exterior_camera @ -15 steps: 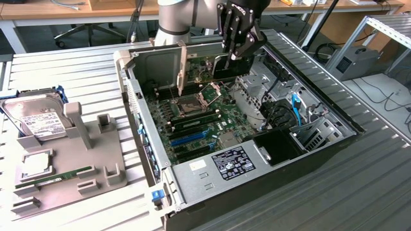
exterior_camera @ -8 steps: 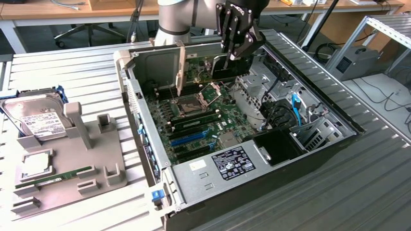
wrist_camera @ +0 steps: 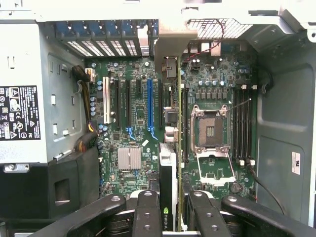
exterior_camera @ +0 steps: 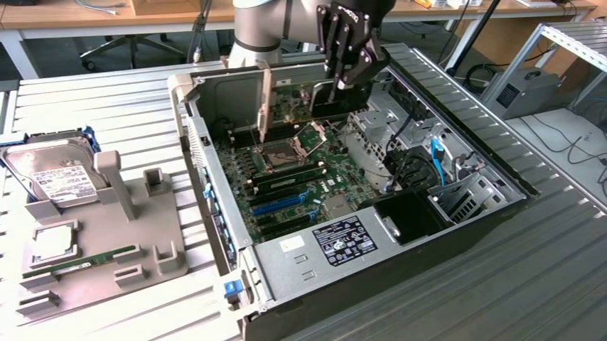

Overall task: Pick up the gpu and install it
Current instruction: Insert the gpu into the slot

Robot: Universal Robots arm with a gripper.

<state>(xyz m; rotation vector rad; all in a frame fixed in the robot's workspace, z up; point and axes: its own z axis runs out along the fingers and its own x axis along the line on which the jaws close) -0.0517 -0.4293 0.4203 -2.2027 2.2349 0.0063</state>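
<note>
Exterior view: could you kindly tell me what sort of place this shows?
Likely a robotics lab workbench: an open PC case lies on a slatted metal table, a grey parts fixture beside it, wooden desks behind.

Open computer case (exterior_camera: 199, 142) lies on its side on a slatted metal table (exterior_camera: 531, 284). Inside the case: green motherboard (exterior_camera: 294, 170), its CPU socket (exterior_camera: 284, 149) with the latch raised, a blue expansion slot (wrist_camera: 149, 103), and a labelled power supply (exterior_camera: 343, 241) at one end. Beside the case, on the exterior view's left, stands a grey holder (exterior_camera: 104, 234). It carries a hard drive (exterior_camera: 57, 177), a square silver processor (exterior_camera: 54, 241) and a RAM stick (exterior_camera: 81, 261).
</note>
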